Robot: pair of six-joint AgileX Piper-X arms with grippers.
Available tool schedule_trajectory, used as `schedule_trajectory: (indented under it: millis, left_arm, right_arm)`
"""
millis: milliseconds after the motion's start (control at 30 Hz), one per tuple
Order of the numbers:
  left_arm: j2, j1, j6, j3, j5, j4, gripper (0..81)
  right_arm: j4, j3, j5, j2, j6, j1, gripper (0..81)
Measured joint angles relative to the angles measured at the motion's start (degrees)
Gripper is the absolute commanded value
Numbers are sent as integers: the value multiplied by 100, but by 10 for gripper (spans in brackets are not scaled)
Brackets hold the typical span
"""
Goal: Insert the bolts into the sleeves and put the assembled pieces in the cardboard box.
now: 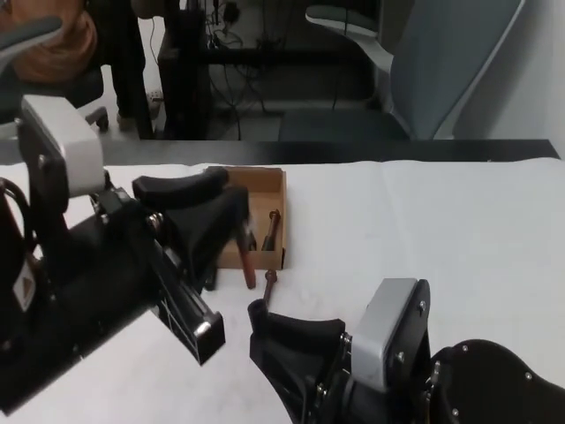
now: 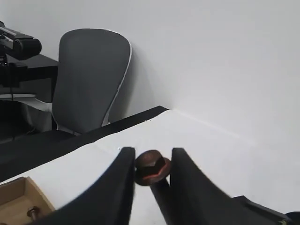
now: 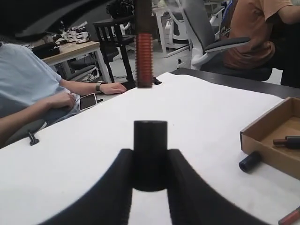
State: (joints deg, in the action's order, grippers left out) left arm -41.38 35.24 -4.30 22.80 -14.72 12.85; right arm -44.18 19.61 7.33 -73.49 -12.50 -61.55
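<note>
Right now the white desk [image 1: 441,230] is carrying the cardboard box [image 1: 265,181] at its far left. The left arm [image 1: 97,265] is hanging over the desk's left side. The left jaws are standing barely apart, pinching the head of a bolt [image 2: 152,168] that is hanging threads-down by the box's near edge. The right arm [image 1: 397,349] is sitting low at the near edge. The right jaws are clamping an upright sleeve [image 3: 150,150] below the bolt's threaded end, with a gap showing between them.
</note>
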Motion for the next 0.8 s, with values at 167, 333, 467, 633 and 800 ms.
schedule_trajectory:
  millis: [167, 333, 467, 633, 800]
  left_arm:
    - [0, 73, 47, 0, 0, -20, 18]
    - [0, 73, 96, 0, 56, -81, 18]
    - [0, 73, 201, 0, 170, -82, 18]
    - [0, 73, 216, 0, 191, -82, 18]
    - [0, 73, 175, 0, 219, -82, 18]
  right_arm:
    - [-104, 0, 0, 0, 0, 0, 6]
    - [-194, 0, 0, 0, 0, 0, 6]
    - [-207, 0, 0, 0, 0, 0, 6]
    - [-222, 0, 0, 0, 0, 0, 6]
    - [-424, 0, 0, 0, 71, 0, 6]
